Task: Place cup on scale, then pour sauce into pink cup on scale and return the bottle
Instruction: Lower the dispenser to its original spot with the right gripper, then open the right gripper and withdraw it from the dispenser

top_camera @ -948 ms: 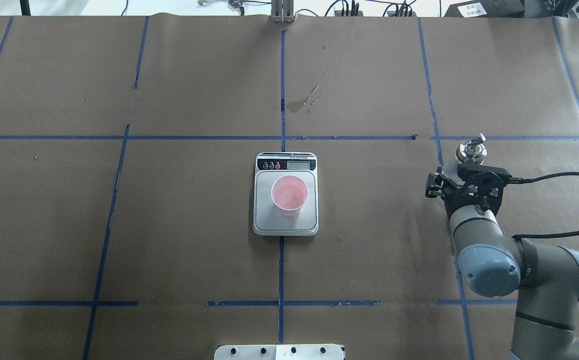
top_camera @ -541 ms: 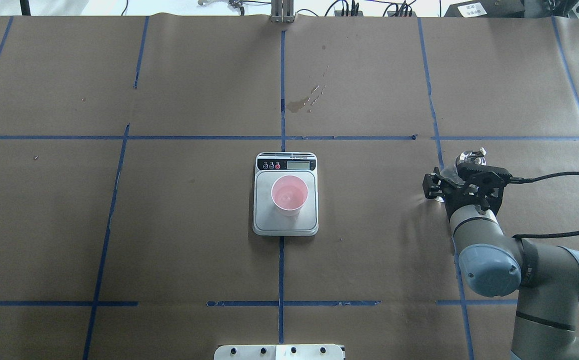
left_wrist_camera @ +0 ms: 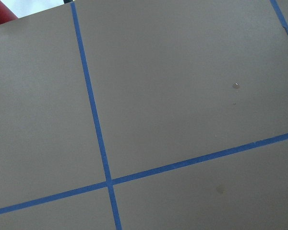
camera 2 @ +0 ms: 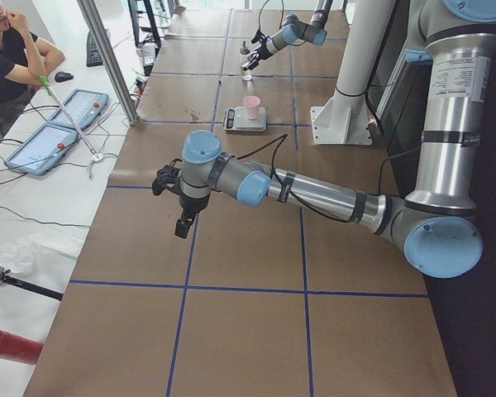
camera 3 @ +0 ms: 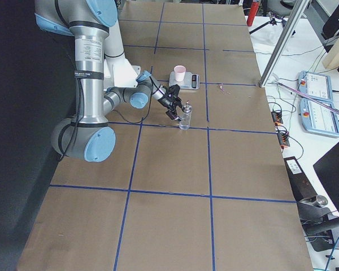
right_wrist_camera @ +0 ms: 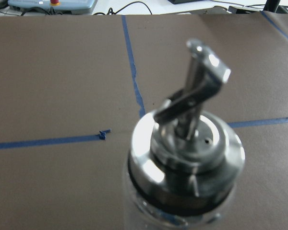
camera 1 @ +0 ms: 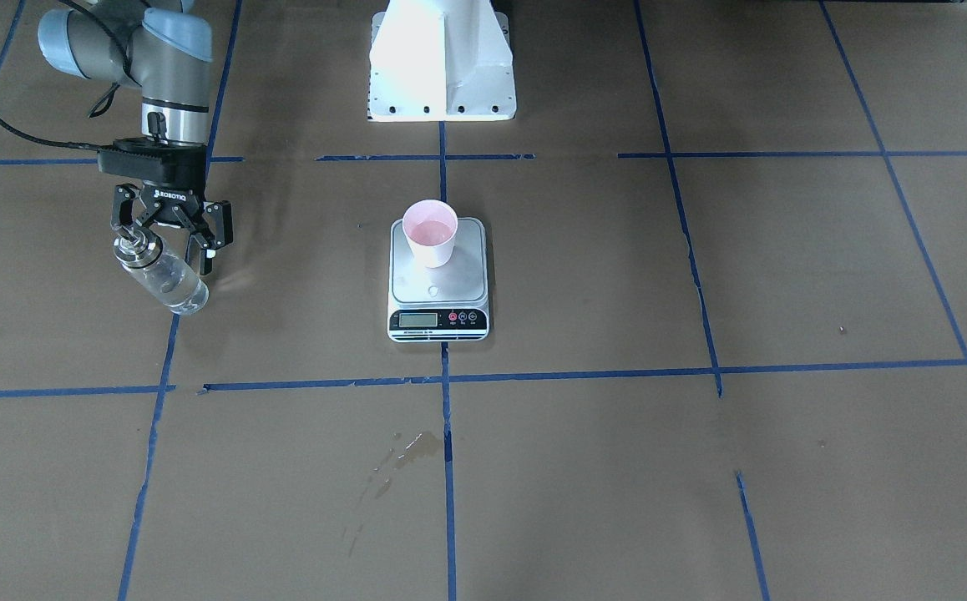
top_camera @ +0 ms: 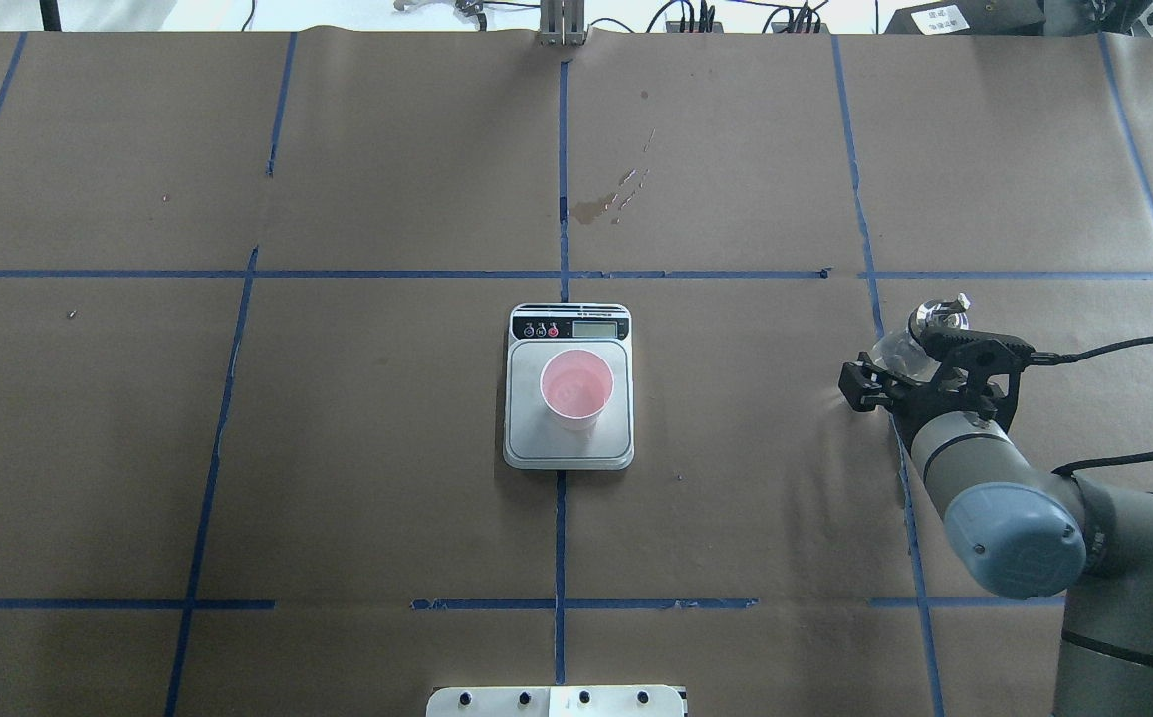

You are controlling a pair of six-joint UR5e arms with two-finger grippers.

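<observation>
Rising since the earlier overhead pictures, the right gripper is now showing wider open and farther from the table (camera 1: pixel 584 467), and the right arm (camera 1: pixel 170 75) is swinging its elbow outward. The right gripper (camera 1: pixel 164 250) is hanging over the bottle with its fingers (camera 1: pixel 210 238) spread wide, pinching nothing. One finger is sitting just beside the collar (right_wrist_camera: pixel 187 163), and I cannot tell whether they are touching. The left gripper (camera 2: pixel 183 225) is hovering over bare table well apart from all this, and it is spread wide.

The scale (camera 1: pixel 458 288) is lying mid-table. The bottle is standing upright on the table, well apart from the scale on the robot's right. The cup (camera 1: pixel 429 234) is sitting on the scale.

Judging by the glass, the bottle is going to be stiff, slick and breakable, weighted low by the sauce (camera 1: pixel 179 292). Any hold is best going on the cylinder below the collar, never on the spout (right_wrist_camera: pixel 201 76). It is looking clear and colourless, capped in silver, with the thin spout bending to one side.
</observation>
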